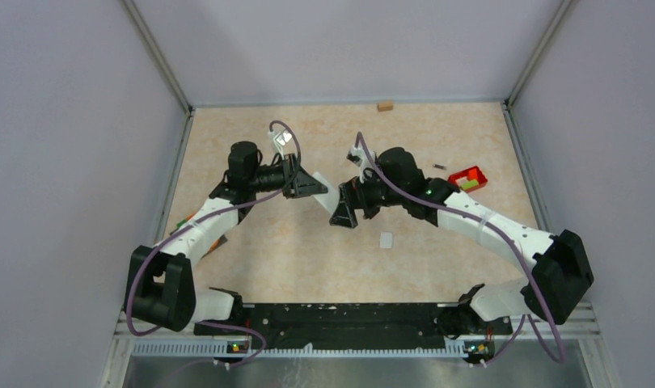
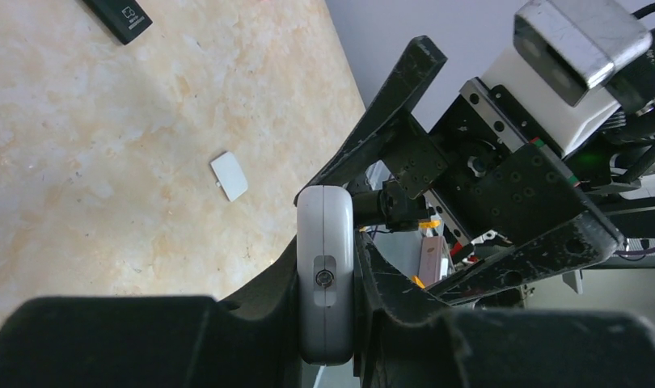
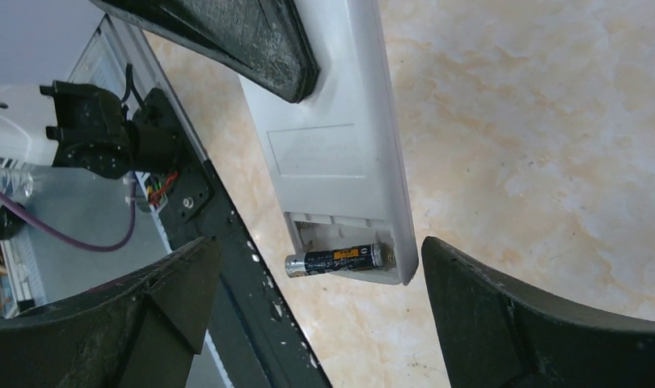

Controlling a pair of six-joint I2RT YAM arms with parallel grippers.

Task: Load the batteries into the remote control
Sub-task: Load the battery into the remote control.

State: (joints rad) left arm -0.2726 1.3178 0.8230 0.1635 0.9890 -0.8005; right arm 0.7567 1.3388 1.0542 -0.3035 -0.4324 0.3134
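Left gripper (image 1: 304, 184) clamps remote control (image 3: 332, 137) aloft, presenting its open compartment (image 3: 340, 234) to right gripper (image 3: 320, 295) — jaws spread wide — battery (image 3: 336, 260) protruding, unseated

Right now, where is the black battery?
In the right wrist view, the black battery lies across the open compartment at the white remote's lower end, between the fingers of the open right gripper.

White remote (image 3: 340, 153), black battery (image 3: 336, 260), mottled beige table (image 3: 534, 121)

top: overhead, far | wrists: close (both sharing the remote (image 2: 325, 234))
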